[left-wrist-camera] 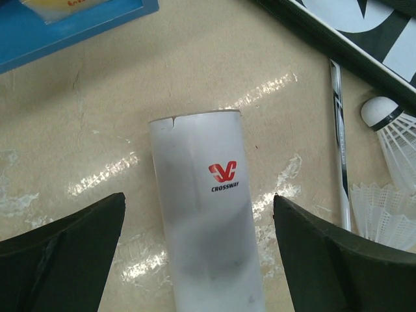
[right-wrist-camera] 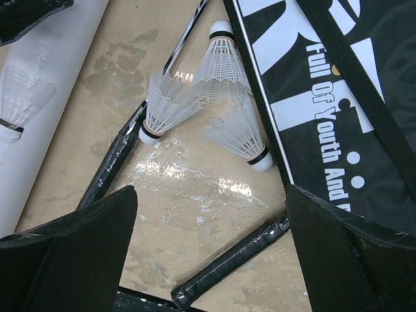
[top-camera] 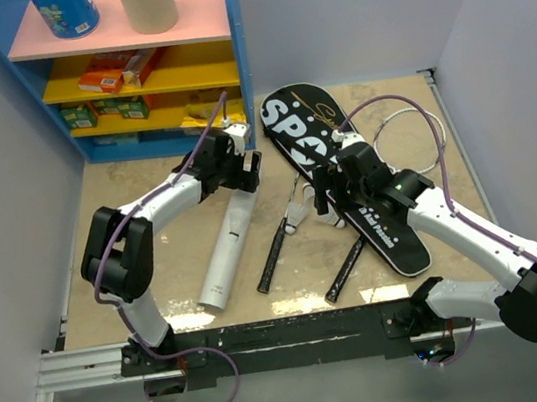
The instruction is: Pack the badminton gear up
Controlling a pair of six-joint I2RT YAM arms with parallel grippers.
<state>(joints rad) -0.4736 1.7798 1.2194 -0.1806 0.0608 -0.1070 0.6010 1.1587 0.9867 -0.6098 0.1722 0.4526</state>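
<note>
1. Left gripper (left-wrist-camera: 199, 198) is spread as wide as it goes and has nothing in it. In its wrist view the fingers (left-wrist-camera: 71, 253) sit at 9 and 3, and the white tube (left-wrist-camera: 201, 162) runs right between them, clear of both pads.
2. That's the relation that matters imo. The tube's long axis runs 12 to 6 in that view, so it lies square across the closing line. Its far end is at 12, just past the fingertips. A straight drop and squeeze looks like it'd catch the tube near that end.
3. From the top camera the tube lies flat on the desk (top-camera: 123, 177), trailing off from the left gripper toward 7. The left arm is clearly the nearer one.
4. Looks-wise the tube is cloudy white, round and smooth, with a red logo reading CROSSWAY and a tiny notch in the far rim. In the right wrist view a shuttlecock shape is printed on its wall.
5. Right gripper (right-wrist-camera: 211, 192) is just as wide open and just as empty. It hovers over three loose shuttlecocks (right-wrist-camera: 172, 104) at its 12. One black racket handle (right-wrist-camera: 114, 162) is at 9 and another (right-wrist-camera: 227, 263) at 6.
6. The black bag (right-wrist-camera: 390, 52) lies flat at its 2.
</note>
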